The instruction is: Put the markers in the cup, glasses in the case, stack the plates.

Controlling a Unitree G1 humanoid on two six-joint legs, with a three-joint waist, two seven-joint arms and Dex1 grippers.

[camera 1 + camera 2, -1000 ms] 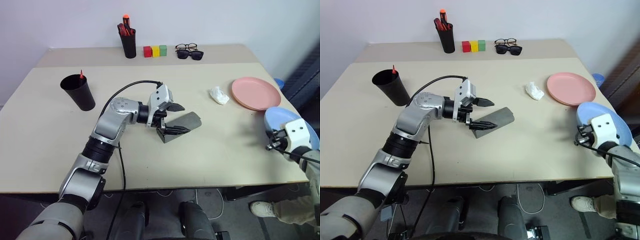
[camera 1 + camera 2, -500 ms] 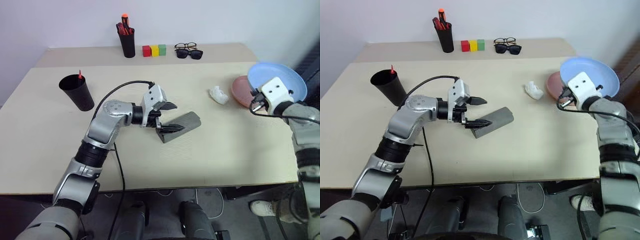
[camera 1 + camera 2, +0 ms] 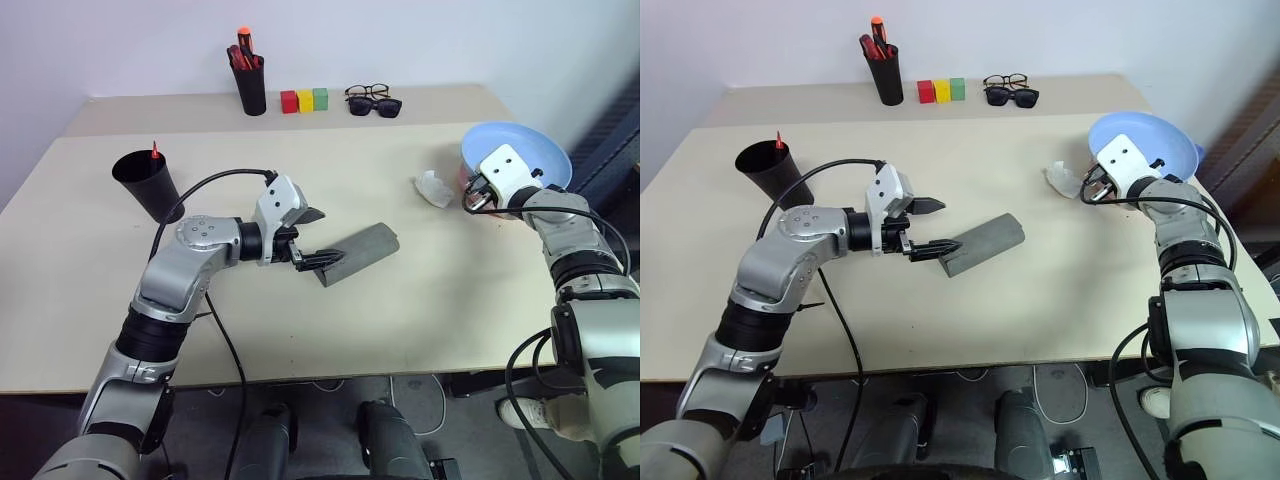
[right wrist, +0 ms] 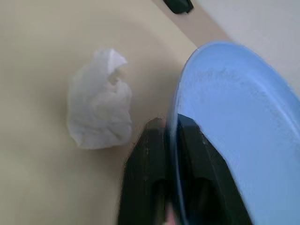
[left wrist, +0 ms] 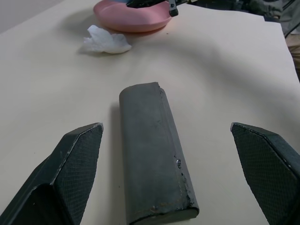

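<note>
A beige table [image 3: 420, 310] stretched before me. At its right, my right gripper [image 4: 172, 140] pinched the rim of the light blue plate [image 3: 530, 155], fingers clamped on either side of its edge, holding it over the salmon pink plate [image 5: 126, 18], which lay flat near a crumpled white tissue [image 3: 436, 188]. To stack well, I judged I should level the blue plate, centre it over the pink one, then let go low. At mid-table the grey case [image 3: 358, 252] lay closed, and my left gripper [image 5: 168, 154] hung spread wide around its near end, grasping nothing. Far left stood the black cup [image 3: 146, 182] with a red marker [image 3: 154, 149] tip showing inside.
</note>
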